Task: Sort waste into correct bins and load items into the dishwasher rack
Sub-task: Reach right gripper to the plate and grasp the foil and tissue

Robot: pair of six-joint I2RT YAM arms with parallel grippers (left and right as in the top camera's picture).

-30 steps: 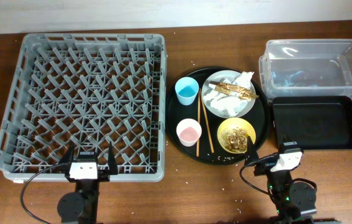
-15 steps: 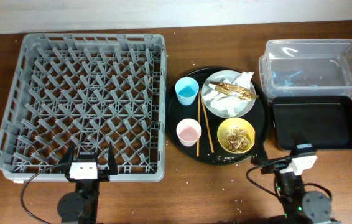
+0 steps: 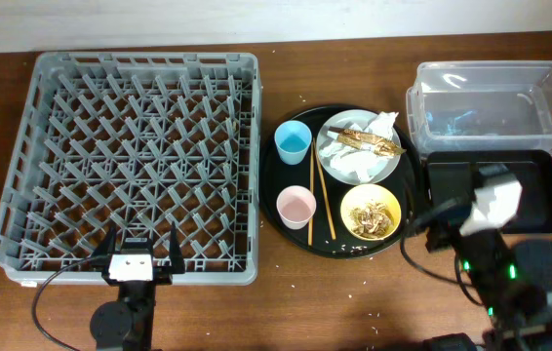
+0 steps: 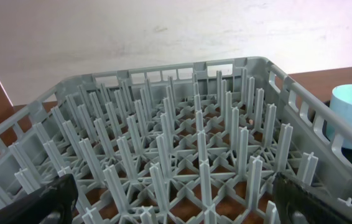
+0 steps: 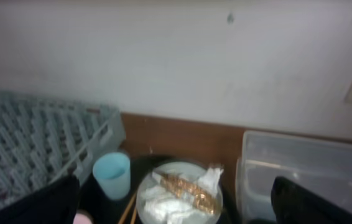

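The grey dishwasher rack (image 3: 130, 156) fills the left of the table and holds nothing. My left gripper (image 3: 140, 250) is open and empty at its near edge; the left wrist view shows the pegs (image 4: 182, 149) between its spread fingers (image 4: 33, 202). On the round black tray (image 3: 274, 180) stand a light blue cup (image 3: 293, 142), a pink cup (image 3: 295, 206), chopsticks (image 3: 322, 200), a yellow bowl (image 3: 371, 212) with food scraps, and a pale plate (image 3: 338, 171) with white napkins (image 3: 381, 124) and a gold wrapper (image 3: 372, 142). My right gripper (image 3: 456, 185) is raised, open and empty, over the shallow black tray (image 3: 530, 195).
The clear tub (image 3: 491, 97) stands at the back right, behind the shallow black tray. The table in front of the round tray is clear. In the right wrist view, the plate (image 5: 179, 196), blue cup (image 5: 112, 174) and tub (image 5: 306, 174) lie ahead.
My right arm has risen from the table's front edge by the yellow bowl and moved right and back over the shallow black tray. The left arm has not moved.
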